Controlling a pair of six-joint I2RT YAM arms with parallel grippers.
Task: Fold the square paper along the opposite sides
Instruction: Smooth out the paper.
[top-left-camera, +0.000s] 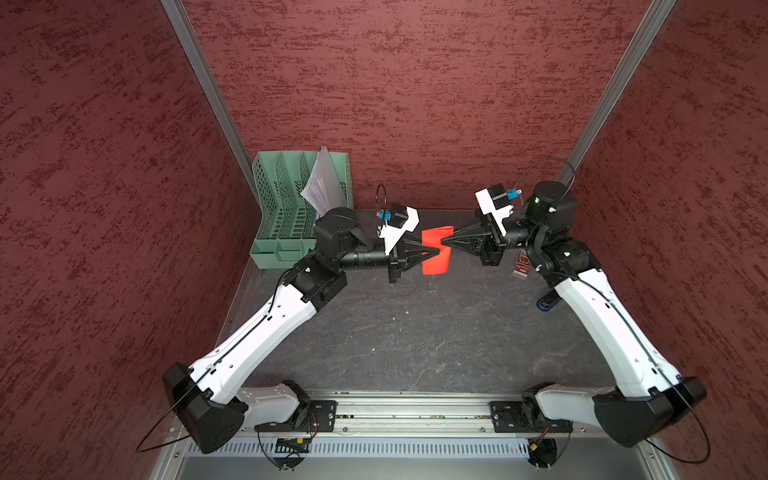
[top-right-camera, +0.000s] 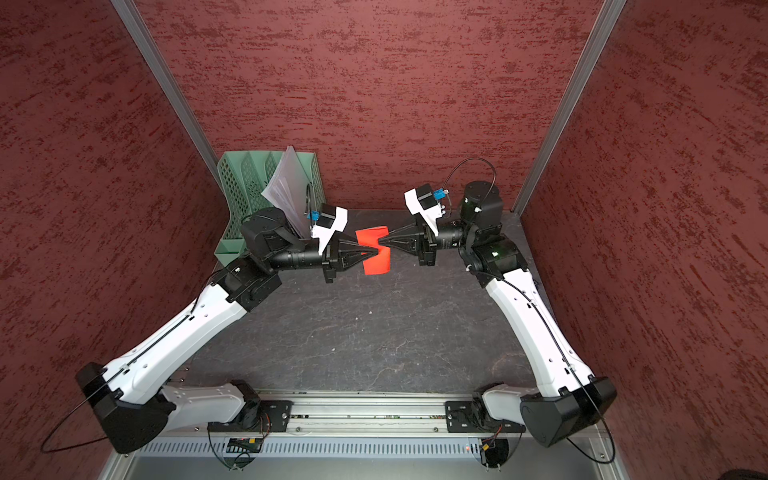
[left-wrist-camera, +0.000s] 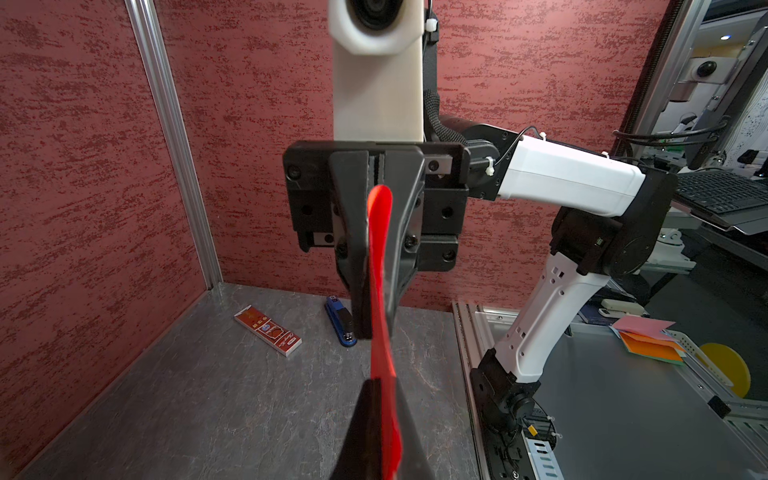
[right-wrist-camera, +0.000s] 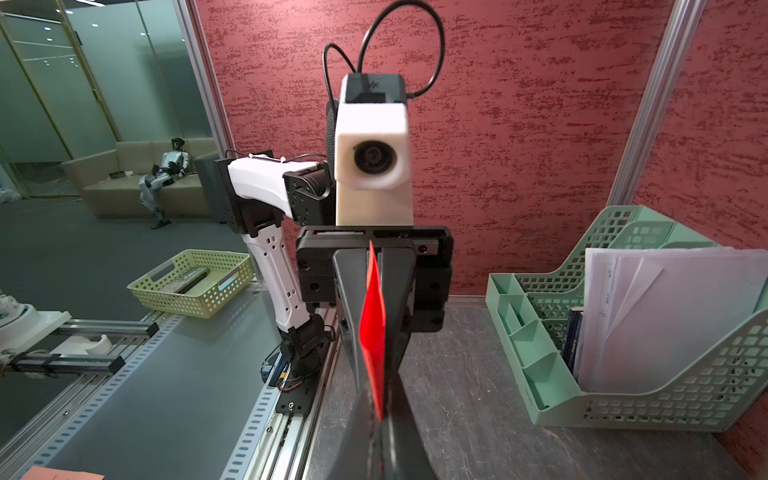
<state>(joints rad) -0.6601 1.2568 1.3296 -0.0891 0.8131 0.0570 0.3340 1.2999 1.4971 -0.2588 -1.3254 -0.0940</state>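
The square paper (top-left-camera: 436, 265) hangs between left claw (top-left-camera: 434, 250) and right claw (top-left-camera: 444, 241), above the table (top-left-camera: 415, 332).

Robotics lab booth
Red panels (top-left-camera: 415, 104) on aluminium posts (top-left-camera: 210, 95), arms (top-left-camera: 257, 332) on a rail (top-left-camera: 415, 411), humanoid (right-wrist-camera: 164, 174) on a sofa (right-wrist-camera: 108, 195) beyond.

Soft, even light from above fills both top views, leaving only faint shadows on the tabletop (top-left-camera: 415, 332). Wrist views bend lines near their edges and blur whatever is closest.
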